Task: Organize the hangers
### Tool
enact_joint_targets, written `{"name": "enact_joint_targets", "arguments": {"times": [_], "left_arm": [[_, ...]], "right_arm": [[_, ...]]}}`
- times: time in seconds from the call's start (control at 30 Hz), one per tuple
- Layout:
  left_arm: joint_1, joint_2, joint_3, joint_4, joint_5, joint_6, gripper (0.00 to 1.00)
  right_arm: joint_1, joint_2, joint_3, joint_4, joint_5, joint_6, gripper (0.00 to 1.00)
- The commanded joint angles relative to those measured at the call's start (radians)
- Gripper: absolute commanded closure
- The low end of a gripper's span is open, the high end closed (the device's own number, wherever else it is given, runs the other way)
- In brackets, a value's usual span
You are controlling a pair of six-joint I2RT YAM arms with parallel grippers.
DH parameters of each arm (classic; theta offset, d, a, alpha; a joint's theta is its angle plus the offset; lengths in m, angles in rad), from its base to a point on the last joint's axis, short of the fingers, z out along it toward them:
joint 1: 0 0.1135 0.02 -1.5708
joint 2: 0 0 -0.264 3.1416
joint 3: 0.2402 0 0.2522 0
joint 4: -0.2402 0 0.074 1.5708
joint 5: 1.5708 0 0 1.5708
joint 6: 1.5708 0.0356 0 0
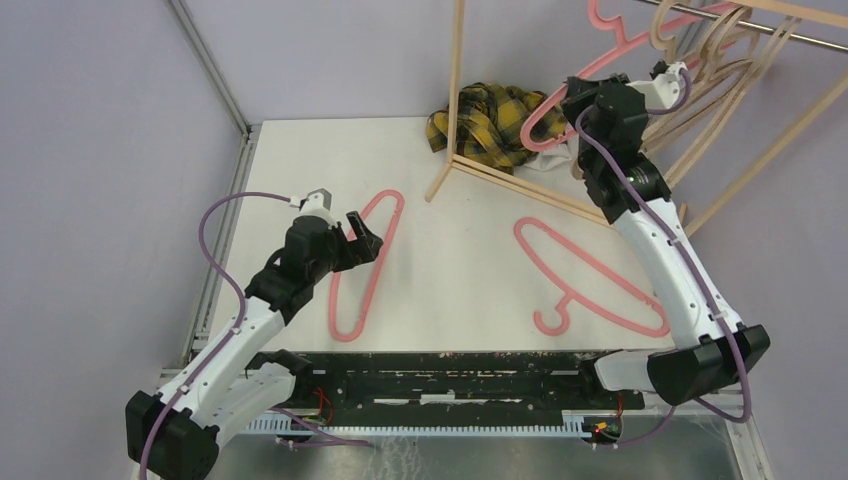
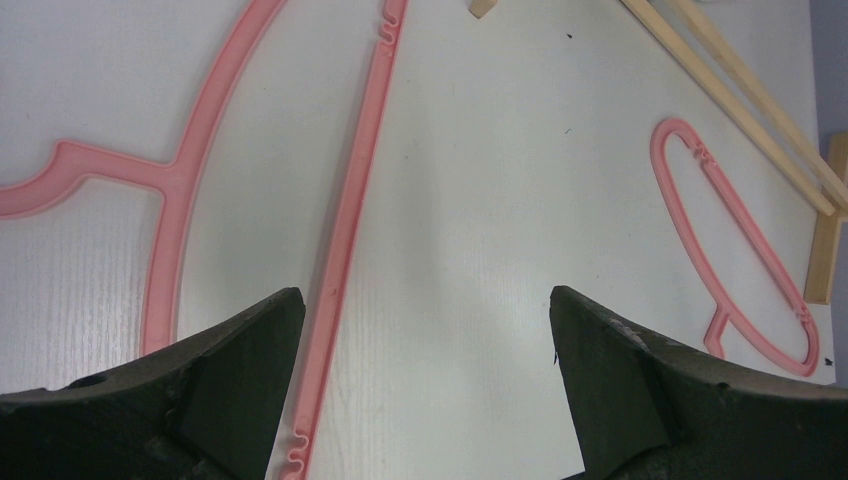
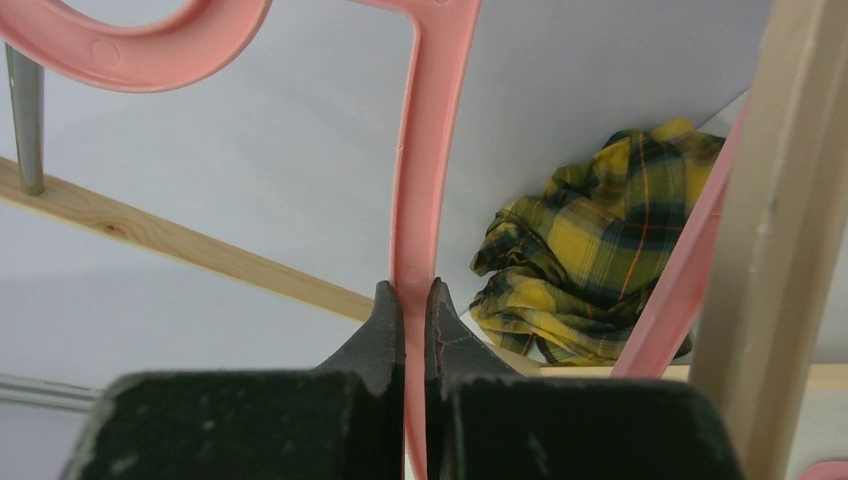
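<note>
**One pink hanger pinched at the rack, two flat on the desk**

Your right pincer (image 3: pixel 412 292) is pressed together on a pink hanger (image 3: pixel 428 150), gripping its sloping arm. The arm rises straight from between the fingertips to a curved part above them. In the top view this pincer (image 1: pixel 580 98) is raised inside the rack (image 1: pixel 456 90). The held hanger's looped end hangs below and to the left of it, and its other end reaches up past the rail (image 1: pixel 800 36). The tan hangers (image 1: pixel 722 58) hang on that rail, just beyond the pincer. The cloth (image 3: pixel 590 250) lies bunched behind the pincer and to its left.

Your left pincer (image 2: pixel 422 300) is spread wide over the desk (image 1: pixel 460 250) and pinches nothing. A second pink hanger (image 2: pixel 350 220) lies flat under it. Its straight bar runs away from the pincer between the fingers, close beside the left finger (image 2: pixel 240 350). Its curved side and hook lie outside that finger. The fingertips do not touch the desk.

A third pink hanger (image 2: pixel 735 230) lies flat well off to the right of the left pincer, past its right finger and near the rack's foot rails.
</note>
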Motion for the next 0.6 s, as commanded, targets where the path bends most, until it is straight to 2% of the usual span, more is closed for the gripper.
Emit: {"name": "enact_joint_targets", "arguments": {"times": [0.0, 0.23, 0.27, 0.33, 0.4, 0.43, 0.57], "left_arm": [[0.001, 0.004, 0.005, 0.047, 0.012, 0.032, 0.01], [0.001, 0.006, 0.004, 0.047, 0.013, 0.028, 0.01], [0.000, 0.005, 0.002, 0.046, 0.012, 0.027, 0.01], [0.001, 0.000, -0.001, 0.046, 0.011, 0.028, 0.01], [0.000, -0.003, -0.004, 0.046, 0.011, 0.026, 0.01], [0.001, -0.004, -0.005, 0.046, 0.010, 0.027, 0.01], [0.000, -0.005, -0.008, 0.050, 0.010, 0.023, 0.01]], "right_arm": [[-0.060, -0.090, -0.042, -0.035, 0.022, 0.020, 0.99], [-0.103, -0.127, -0.044, -0.099, -0.036, 0.025, 0.97], [-0.104, -0.133, -0.045, -0.101, -0.040, 0.023, 0.89], [-0.104, -0.146, -0.044, -0.109, -0.045, 0.018, 0.66], [-0.103, -0.157, -0.032, -0.126, -0.045, 0.007, 0.50], [-0.104, -0.163, -0.025, -0.134, -0.046, 0.001, 0.44], [-0.103, -0.197, -0.004, -0.155, -0.062, -0.029, 0.31]]}}
